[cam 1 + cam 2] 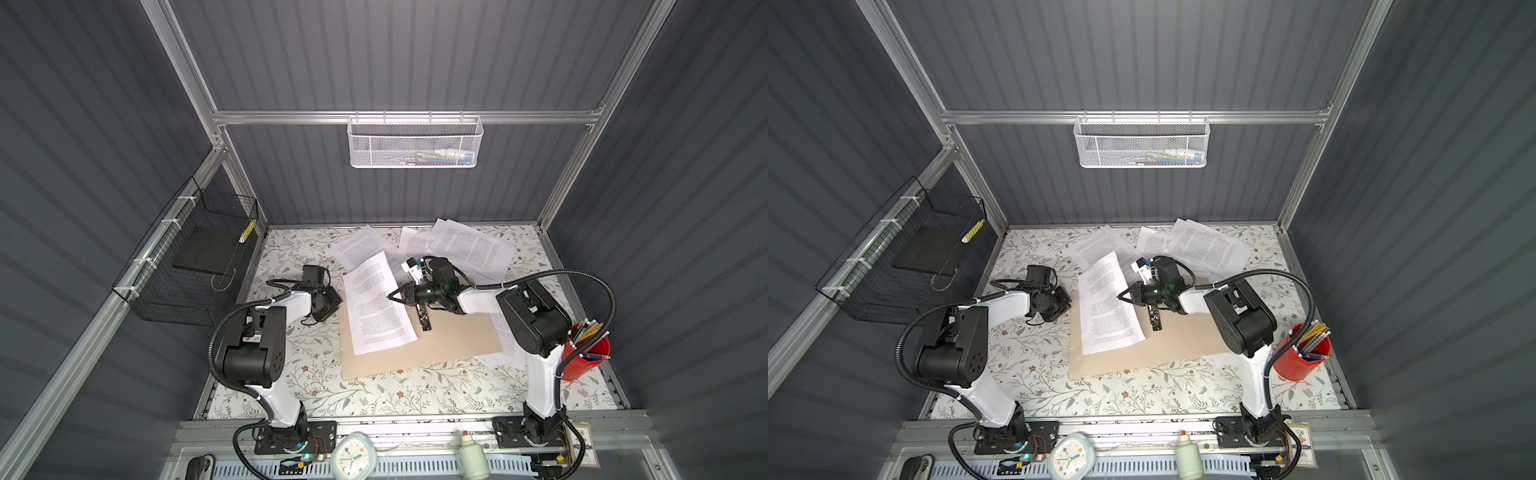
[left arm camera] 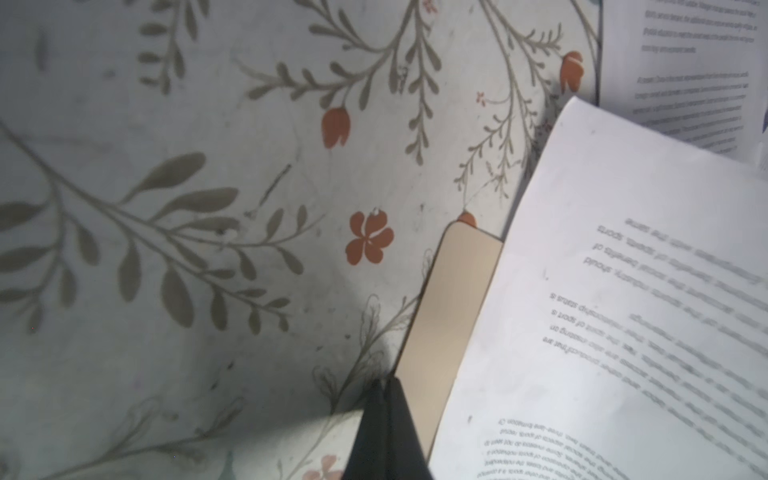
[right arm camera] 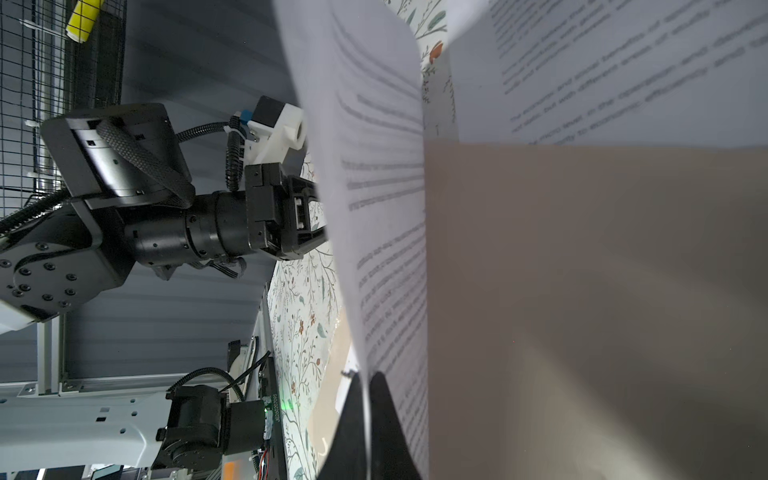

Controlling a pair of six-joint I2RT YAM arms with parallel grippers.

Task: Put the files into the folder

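1. The right gripper (image 3: 368,386) has its jaws pressed together on the edge of one sheet (image 3: 374,166) of the files, and the paper runs straight up between the two fingertips.
2. In both top views this gripper (image 1: 391,296) reaches leftward over the folder (image 1: 436,345) and pinches the sheet (image 1: 374,307) at its right edge, about halfway along.
3. The sheet's near end rests on the left half of the folder. Its far end overhangs the folder's far edge, and the pinched edge is raised, so the paper curves.
4. The left gripper (image 2: 384,399) has its jaws together with nothing between them. Its tip is at the folder's (image 2: 449,311) left edge, close to the far left corner. Whether it touches the card I cannot tell.
5. The folder lies flat on the floral table cover (image 1: 374,395), about mid-table, between the two arms. A dark narrow clip (image 1: 424,319) lies on it just right of the held sheet.
6. The other sheets (image 1: 469,245) lie loose and overlapping at the far side of the table, beyond the folder.
7. One more sheet (image 1: 503,336) shows at the folder's right edge, partly hidden by the right arm.
8. A red cup (image 1: 586,361) of pencils stands at the right side of the table.
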